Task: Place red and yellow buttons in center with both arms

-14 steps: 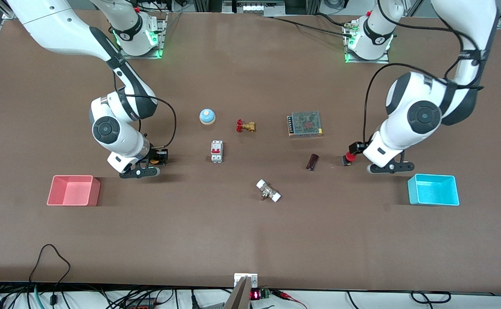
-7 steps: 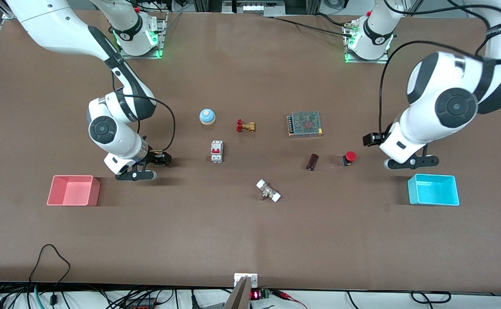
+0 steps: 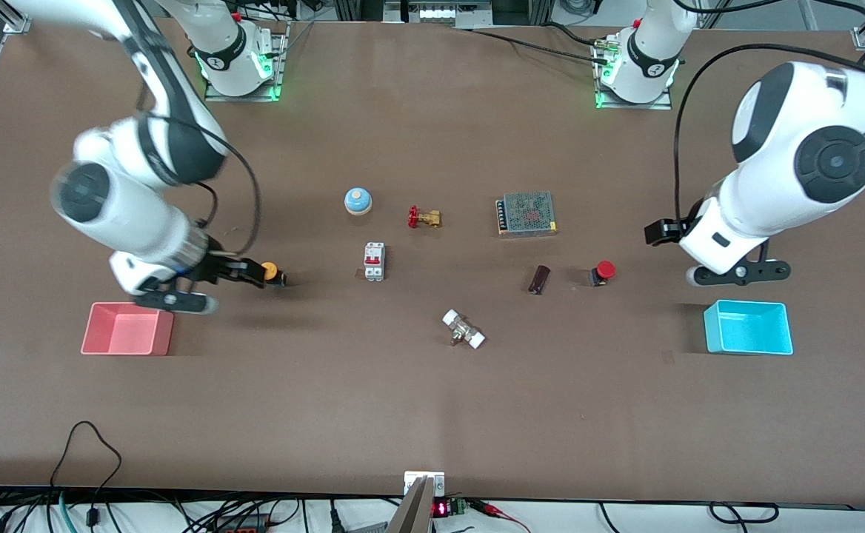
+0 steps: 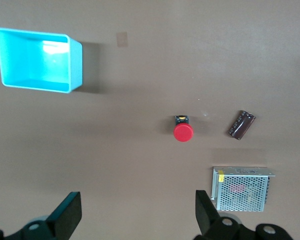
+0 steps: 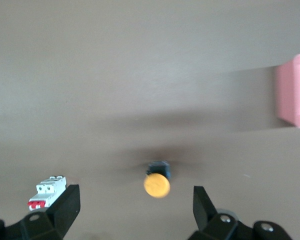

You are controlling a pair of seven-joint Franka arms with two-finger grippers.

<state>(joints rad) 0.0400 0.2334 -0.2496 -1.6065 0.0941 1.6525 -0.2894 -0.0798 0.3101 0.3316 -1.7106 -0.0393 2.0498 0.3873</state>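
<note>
The red button [image 3: 604, 272] stands on the brown tabletop [image 3: 432, 400] toward the left arm's end, beside a dark cylinder [image 3: 539, 279]. It also shows in the left wrist view [image 4: 183, 131]. My left gripper [image 3: 662, 232] is open and empty, up over the table beside the red button; its fingers stand wide apart in the left wrist view [image 4: 137, 220]. The yellow button [image 3: 271, 272] stands toward the right arm's end and shows in the right wrist view [image 5: 157, 184]. My right gripper [image 3: 244, 272] is open and empty well above it, also seen in its own view [image 5: 135, 215].
A pink bin [image 3: 127, 328] and a cyan bin [image 3: 748, 327] sit at the table's two ends. Between the buttons lie a white breaker [image 3: 374, 261], a blue bell [image 3: 358, 200], a brass valve [image 3: 423, 218], a mesh power supply [image 3: 527, 214] and a white fitting [image 3: 463, 329].
Both grippers have let go of their buttons and drawn back and up toward their own ends of the table. The left left first, the right after. The buttons stay put.
</note>
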